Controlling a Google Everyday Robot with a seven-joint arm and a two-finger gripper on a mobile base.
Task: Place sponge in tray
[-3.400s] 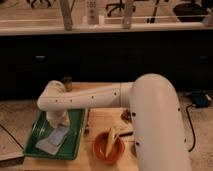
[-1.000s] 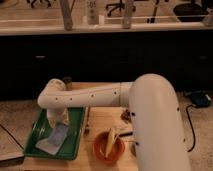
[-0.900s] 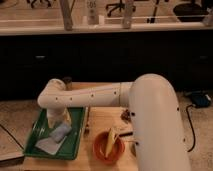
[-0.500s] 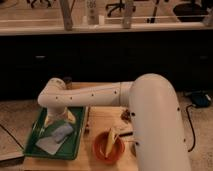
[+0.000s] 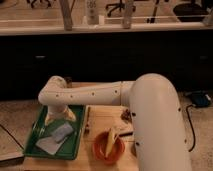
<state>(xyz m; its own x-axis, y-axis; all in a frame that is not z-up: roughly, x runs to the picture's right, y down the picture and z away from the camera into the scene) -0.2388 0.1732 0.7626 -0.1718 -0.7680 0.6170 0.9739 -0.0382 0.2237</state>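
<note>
The green tray [image 5: 33, 136] sits at the left end of the wooden table. The blue-grey sponge [image 5: 63, 131] lies flat on the tray's bottom, partly on a pale whitish sheet [image 5: 47, 144]. My gripper [image 5: 60, 117] hangs from the white arm [image 5: 95, 94] just above the sponge's far end. Its fingers are spread and hold nothing, and there is a small gap between them and the sponge.
A round orange bowl [image 5: 108, 147] with a yellow item in it stands right of the tray. Small dark objects [image 5: 125, 116] lie by the arm's base. A dark counter front [image 5: 110, 55] runs behind the table. A cable [image 5: 192, 125] trails on the floor at right.
The gripper was above the tray with the sponge in it. It has opened and risen a little, leaving the sponge lying on the tray bottom.
</note>
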